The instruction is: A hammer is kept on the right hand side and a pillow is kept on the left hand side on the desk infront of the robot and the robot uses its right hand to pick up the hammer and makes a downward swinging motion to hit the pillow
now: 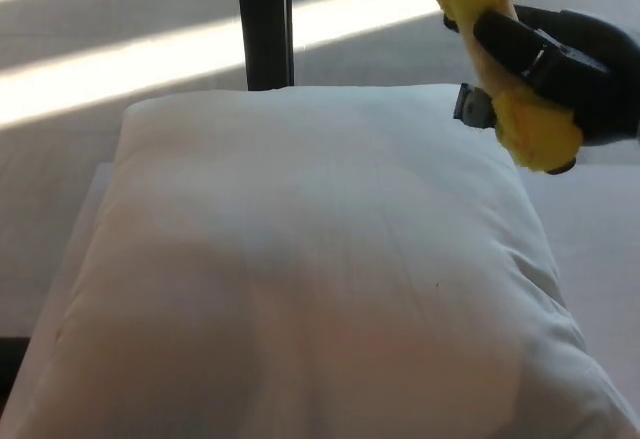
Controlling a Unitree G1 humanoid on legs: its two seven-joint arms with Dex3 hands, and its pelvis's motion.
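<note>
Right hand (565, 69) clenched around the hammer (500, 59) on its yellow padded handle, raised at upper right over the pillow's far right corner. Handle runs steeply up toward top edge; the hand's thumb tip shows just beside it, head itself unclear. Pillow (300, 259) lies down-left of hand, broad open surface, nothing blocking a downward swing. Left hand not visible.

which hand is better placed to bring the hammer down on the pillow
Right. The right hand already grips the hammer by its yellow handle, raised over the pillow's far right corner. The left hand is not in view.
</note>
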